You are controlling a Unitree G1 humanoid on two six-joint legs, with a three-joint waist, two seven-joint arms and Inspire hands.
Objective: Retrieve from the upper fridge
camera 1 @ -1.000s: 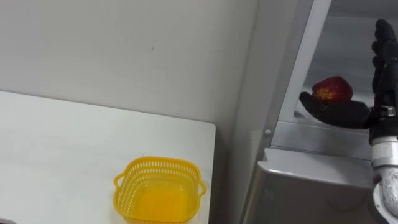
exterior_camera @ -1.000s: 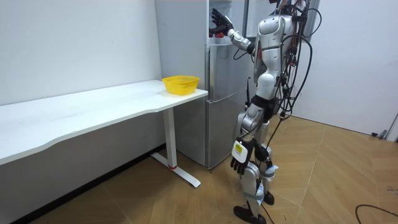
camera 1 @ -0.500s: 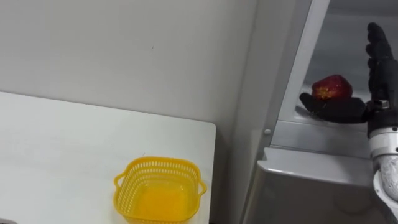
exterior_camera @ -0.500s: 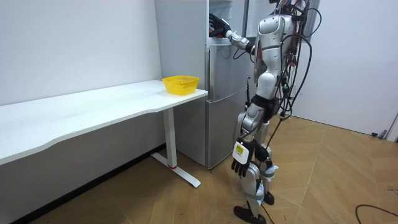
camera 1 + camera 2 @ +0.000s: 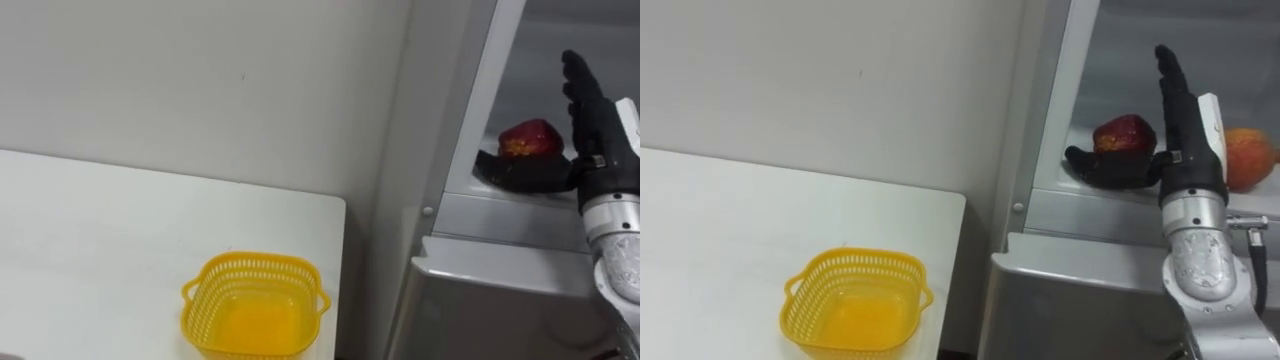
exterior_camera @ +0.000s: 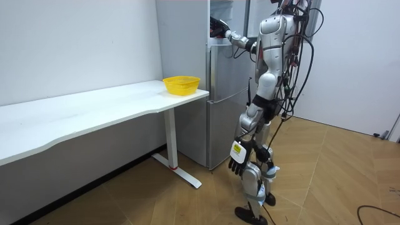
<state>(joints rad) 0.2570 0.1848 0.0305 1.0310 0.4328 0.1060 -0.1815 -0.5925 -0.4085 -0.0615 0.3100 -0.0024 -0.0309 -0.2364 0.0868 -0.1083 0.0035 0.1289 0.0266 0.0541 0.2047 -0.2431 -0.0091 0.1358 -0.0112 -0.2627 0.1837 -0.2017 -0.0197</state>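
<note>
No writing, number or sign can be read. The yellow perforated plastic basket (image 5: 255, 310) at lower centre is plain, and the pale tag (image 6: 236, 149) on the left hand (image 6: 235, 165), low in the room view, is too small to read.

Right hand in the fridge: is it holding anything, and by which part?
Nothing is held. The right hand is open beside the red fruit, fingers straight up, thumb stretched below it. The left hand hangs at its side.
</note>
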